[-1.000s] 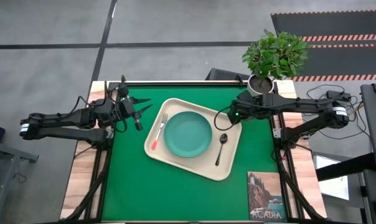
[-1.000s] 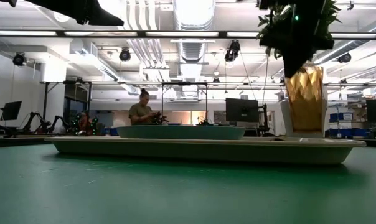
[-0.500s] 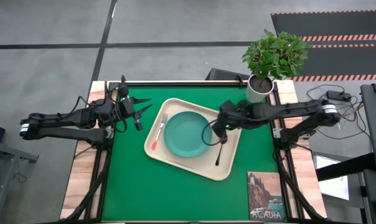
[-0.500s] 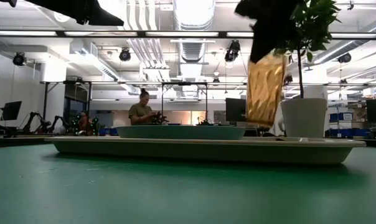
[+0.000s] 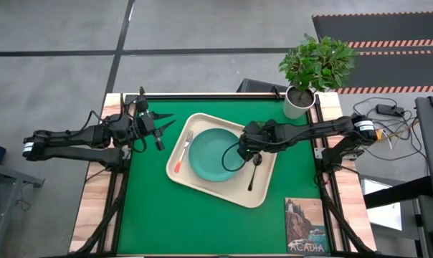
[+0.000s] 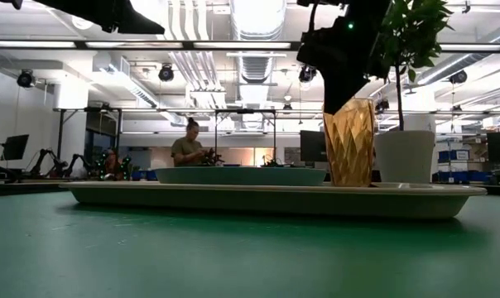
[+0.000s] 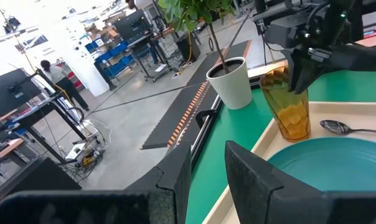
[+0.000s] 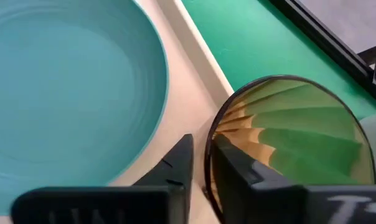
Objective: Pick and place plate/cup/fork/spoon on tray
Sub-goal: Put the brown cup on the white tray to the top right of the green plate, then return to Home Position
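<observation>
The cream tray [image 5: 195, 183] lies on the green mat. On it are the teal plate [image 5: 215, 153], the fork [image 5: 183, 152] with its orange-red handle along the tray's left side, and the dark spoon [image 5: 254, 170] on the right side. My right gripper [image 5: 246, 147] is opening on the green-amber cup [image 6: 349, 142], beyond the spoon's bowl. In the high view the gripper hides the cup. The cup also shows in the left wrist view [image 7: 291, 106]. My left gripper [image 5: 163, 127] is open and empty, off the tray's far left corner. My right gripper is letting go of the cup's rim [image 8: 208, 155], on the side toward the plate. One finger [image 8: 238, 177] is inside the cup and one [image 8: 175, 168] is outside. The fingers come from above, pointing down. The cup stands upright, its base [image 7: 294, 135] down at the tray's floor.
A white plant pot [image 5: 295, 104] with a leafy plant stands at the table's far right corner. A picture book [image 5: 306, 226] lies at the near right corner. Green mat [image 5: 152, 215] shows in front of and left of the tray.
My right gripper has carried the cup from beside the plant pot toward the table's left and near side, over the tray, and down. The cup hung tilted half a second ago. Now it is upright and low, beside the plate.
</observation>
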Controlling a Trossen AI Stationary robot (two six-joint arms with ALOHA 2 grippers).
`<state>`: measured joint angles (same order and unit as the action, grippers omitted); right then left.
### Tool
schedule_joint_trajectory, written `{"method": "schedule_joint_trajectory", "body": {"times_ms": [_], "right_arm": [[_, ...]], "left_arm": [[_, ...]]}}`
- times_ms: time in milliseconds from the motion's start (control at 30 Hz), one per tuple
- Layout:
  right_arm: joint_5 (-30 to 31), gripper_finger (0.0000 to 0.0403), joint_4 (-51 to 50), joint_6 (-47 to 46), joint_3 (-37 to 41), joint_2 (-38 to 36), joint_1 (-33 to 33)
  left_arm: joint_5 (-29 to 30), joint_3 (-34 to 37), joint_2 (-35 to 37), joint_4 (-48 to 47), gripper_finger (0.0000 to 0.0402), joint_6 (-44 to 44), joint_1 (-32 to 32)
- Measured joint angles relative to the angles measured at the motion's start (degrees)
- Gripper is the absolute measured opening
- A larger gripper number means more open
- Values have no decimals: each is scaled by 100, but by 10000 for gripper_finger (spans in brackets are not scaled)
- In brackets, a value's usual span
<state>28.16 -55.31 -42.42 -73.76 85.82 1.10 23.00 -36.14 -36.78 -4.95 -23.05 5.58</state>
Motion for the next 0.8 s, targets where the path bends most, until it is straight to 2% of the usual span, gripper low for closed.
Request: {"method": "schedule_joint_trajectory", "body": {"times_ms": [267, 367, 433, 533, 633, 733, 800], "right_arm": [[55, 143, -280, 132, -182, -420, 45], [623, 162, -94, 474, -162, -858, 346], [1069, 167, 299, 1092, 20, -1160, 750], [1346, 165, 1560, 2164, 683, -1579, 1421], [1296, 153, 3750, 3544, 1766, -1923, 1841], [548, 137, 5751, 4767, 2837, -2162, 1800], [-71, 126, 6565, 5213, 3410, -2359, 1610]], "left_arm": [[-1, 0, -13, -52, 81, -23, 0], [-176, 0, 107, -278, 81, 223, -9], [-666, 10, 245, -583, 81, 601, -30], [-1769, 299, 509, -644, 81, 1091, -97], [-2464, 939, 832, -56, 81, 1220, -187], [-2578, 1580, 1239, 514, 81, 1220, -205], [-2608, 1887, 1560, 683, 81, 1222, -205]]}}
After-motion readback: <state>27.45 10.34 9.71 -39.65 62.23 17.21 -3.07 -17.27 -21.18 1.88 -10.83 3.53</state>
